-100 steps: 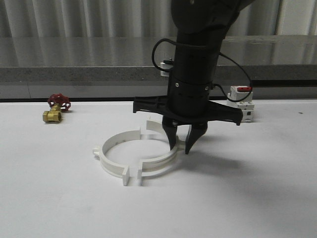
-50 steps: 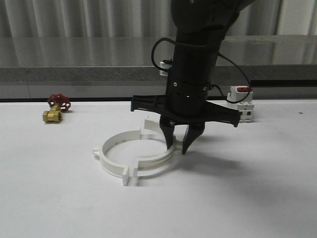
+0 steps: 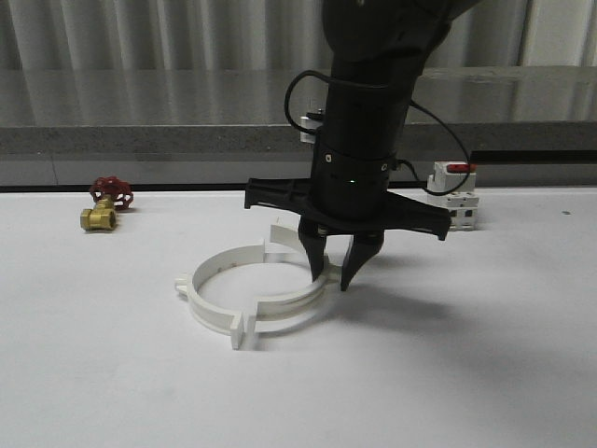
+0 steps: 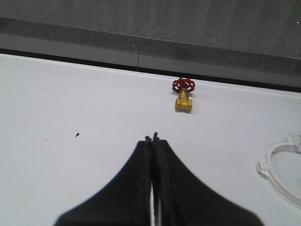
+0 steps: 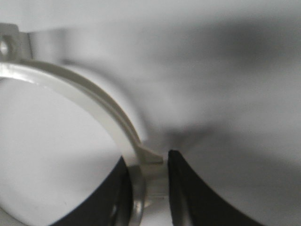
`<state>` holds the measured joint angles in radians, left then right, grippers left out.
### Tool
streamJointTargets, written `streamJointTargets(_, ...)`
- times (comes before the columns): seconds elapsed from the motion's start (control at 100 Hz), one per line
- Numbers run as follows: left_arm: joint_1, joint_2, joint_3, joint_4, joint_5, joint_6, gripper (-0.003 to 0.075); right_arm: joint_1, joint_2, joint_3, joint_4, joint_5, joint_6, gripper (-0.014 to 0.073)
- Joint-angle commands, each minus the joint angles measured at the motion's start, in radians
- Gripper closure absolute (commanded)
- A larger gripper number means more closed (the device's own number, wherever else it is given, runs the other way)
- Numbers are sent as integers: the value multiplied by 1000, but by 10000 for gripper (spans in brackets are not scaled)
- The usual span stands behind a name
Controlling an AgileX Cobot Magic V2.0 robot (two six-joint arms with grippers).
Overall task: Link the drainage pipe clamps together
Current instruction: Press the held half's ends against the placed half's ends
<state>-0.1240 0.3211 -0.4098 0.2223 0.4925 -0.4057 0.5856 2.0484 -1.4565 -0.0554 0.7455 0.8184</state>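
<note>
the right gripper [image 3: 334, 275] pinches the right half-ring [image 3: 297, 301], its fingertips hiding that rim; the left half-ring [image 3: 213, 280] nearly meets it, front tabs not quite touching; left gripper [image 4: 153, 139] is closed empty.

Looks like a lab or test bench: plain white table [image 3: 112, 392], grey stone-like ledge [image 3: 140, 140] behind, corrugated metal wall [image 3: 140, 33] above. Plumbing and electrical hardware laid out: brass valve [image 3: 104, 203], white breaker [image 3: 454, 194], white clamps [image 3: 219, 294].
</note>
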Motion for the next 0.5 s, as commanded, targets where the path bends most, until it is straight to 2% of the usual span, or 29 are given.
streamJointTargets(0.0, 3, 7, -26, -1, -69, -6, 740, 3, -56, -29, -3, -29, -3, 496)
streamJointTargets(0.49, 3, 7, -26, -1, -69, -6, 740, 3, -46, -28, 8, -33, -11, 496)
